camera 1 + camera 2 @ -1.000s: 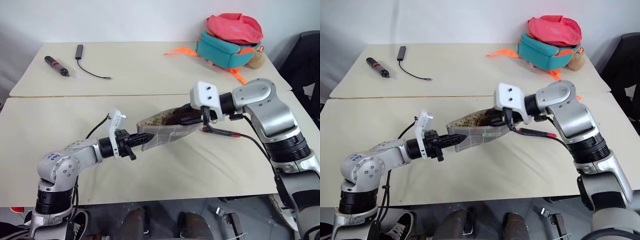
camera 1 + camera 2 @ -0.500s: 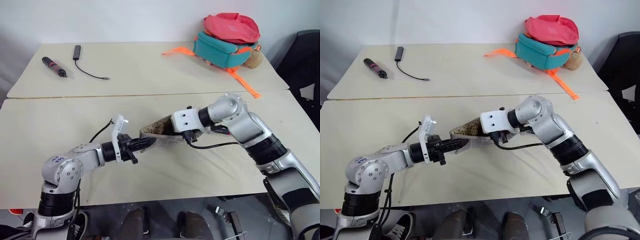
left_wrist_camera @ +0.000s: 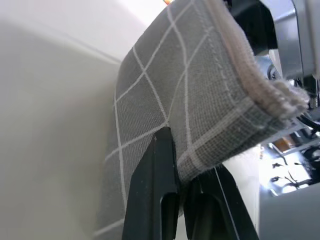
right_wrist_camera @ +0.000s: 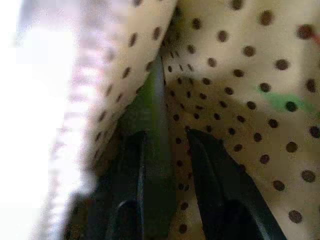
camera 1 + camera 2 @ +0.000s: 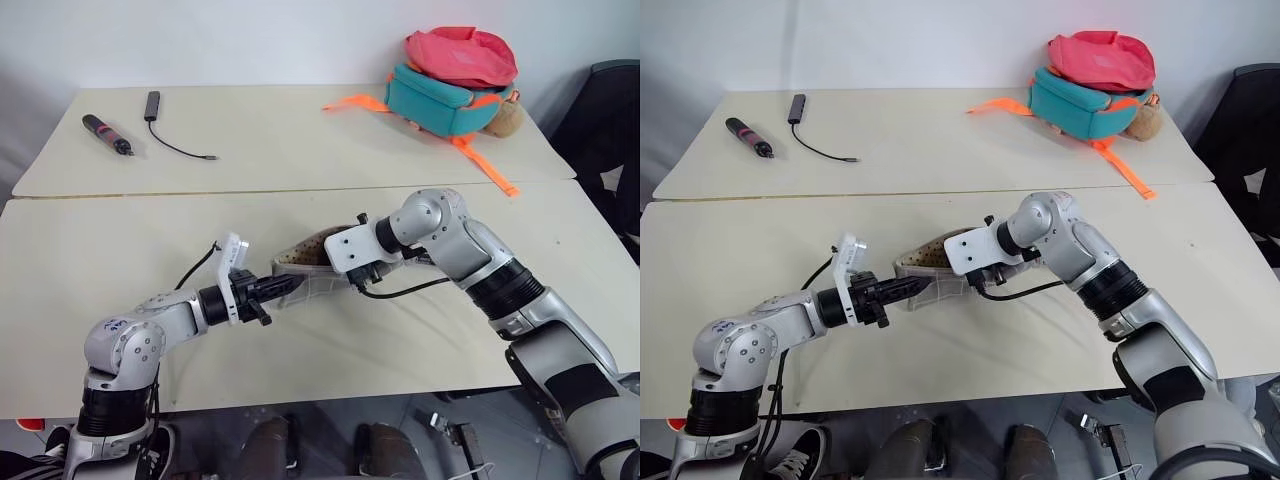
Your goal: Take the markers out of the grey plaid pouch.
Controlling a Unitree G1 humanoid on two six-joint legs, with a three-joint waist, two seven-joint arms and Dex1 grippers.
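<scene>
Your left gripper (image 5: 268, 293) is pinching the left end of the grey plaid pouch (image 5: 305, 268), mid-front of the near table (image 5: 120, 240). Your right gripper (image 4: 165, 145) is down inside its dotted lining, fingers closed around a green marker (image 4: 150, 107).

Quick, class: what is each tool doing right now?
Left tool: shut on the grey plaid pouch.
Right tool: inside the pouch, closed around a green marker.
</scene>
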